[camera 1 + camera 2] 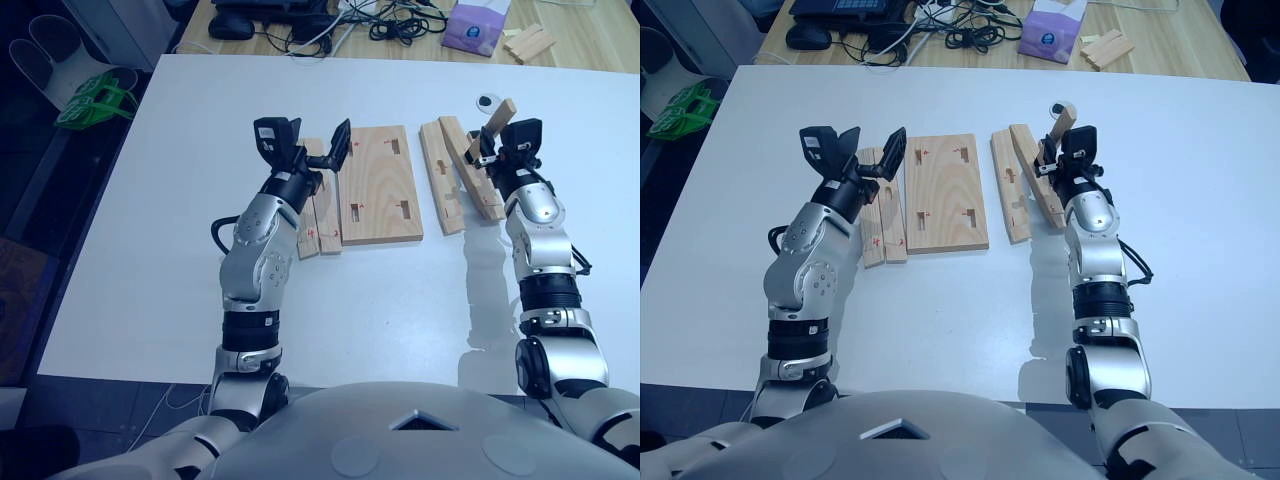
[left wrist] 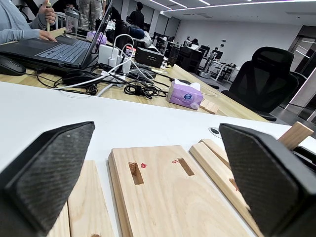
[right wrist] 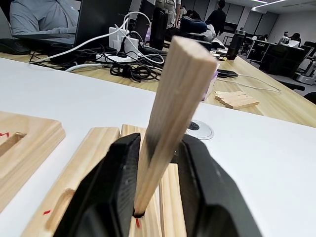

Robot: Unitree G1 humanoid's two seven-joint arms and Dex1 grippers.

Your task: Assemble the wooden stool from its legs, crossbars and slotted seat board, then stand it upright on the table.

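The slotted seat board (image 1: 380,185) lies flat at the middle of the white table. Two wooden pieces (image 1: 322,220) lie side by side along its left edge. To its right a slotted leg (image 1: 440,178) lies flat, with another piece (image 1: 478,188) leaning beside it. My left gripper (image 1: 308,142) hovers open over the left pieces; the seat board (image 2: 168,197) shows between its wide-apart fingers (image 2: 44,173). Over the right-hand pieces my right gripper (image 3: 155,168) is shut on a thin wooden crossbar (image 3: 173,108), which stands nearly upright and sticks up past the fingers (image 1: 497,120).
A round cable port (image 1: 489,101) sits in the table just behind the right gripper. On the desk beyond are a purple tissue pack (image 1: 475,25), spare wood blocks (image 1: 528,42), cables and a mouse (image 1: 231,27). The table's near half is bare.
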